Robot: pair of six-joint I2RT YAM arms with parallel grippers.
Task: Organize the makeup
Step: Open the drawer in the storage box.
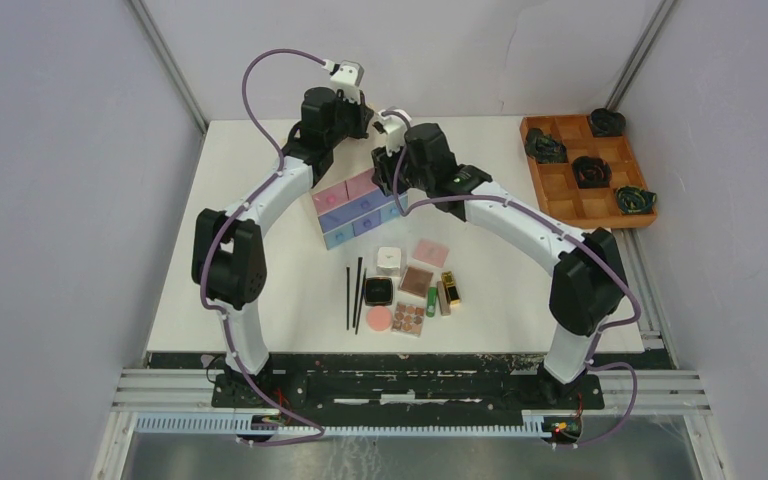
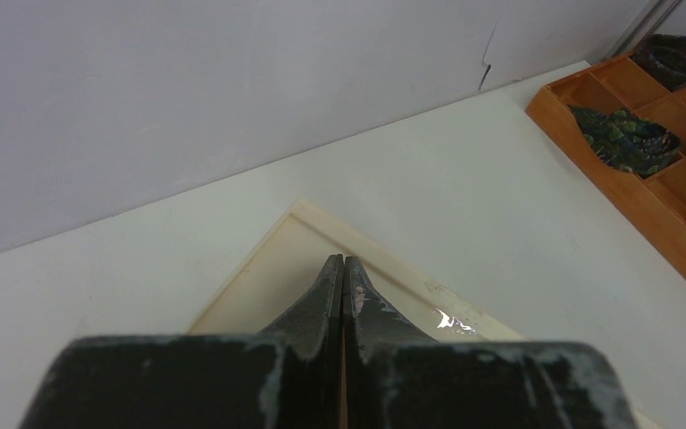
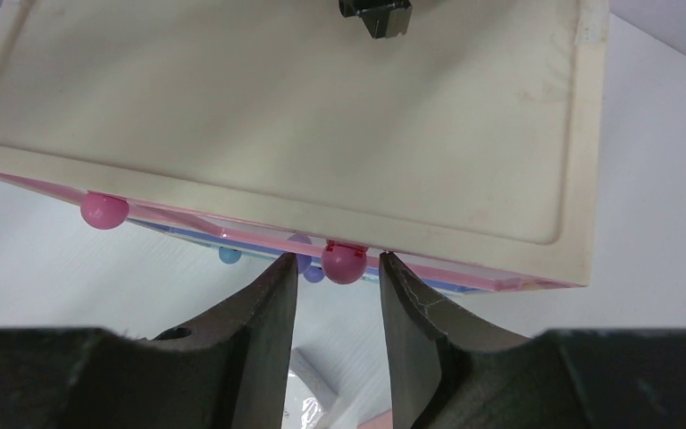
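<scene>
The makeup lies in a cluster at the table's front middle: three thin black sticks point(image 1: 353, 292), a white square jar point(image 1: 389, 261), a black compact point(image 1: 378, 291), a pink round pad point(image 1: 379, 318), brown palettes point(image 1: 417, 280), a gold tube point(image 1: 450, 288) and a green tube point(image 1: 431, 301). My right gripper point(image 3: 338, 259) is open, with a finger on each side of a pink drawer knob point(image 3: 344, 261) on the pale chest point(image 3: 304, 116). My left gripper point(image 2: 343, 261) is shut and empty, its tips over the chest's top point(image 2: 259, 290) near the back corner. Its tip also shows in the right wrist view point(image 3: 375, 18).
The chest with pink and blue drawers point(image 1: 353, 208) stands behind the makeup, under both grippers. An orange-brown wooden grid tray point(image 1: 560, 185) with dark coiled objects point(image 1: 591, 170) sits at the back right. Grey walls close in the table.
</scene>
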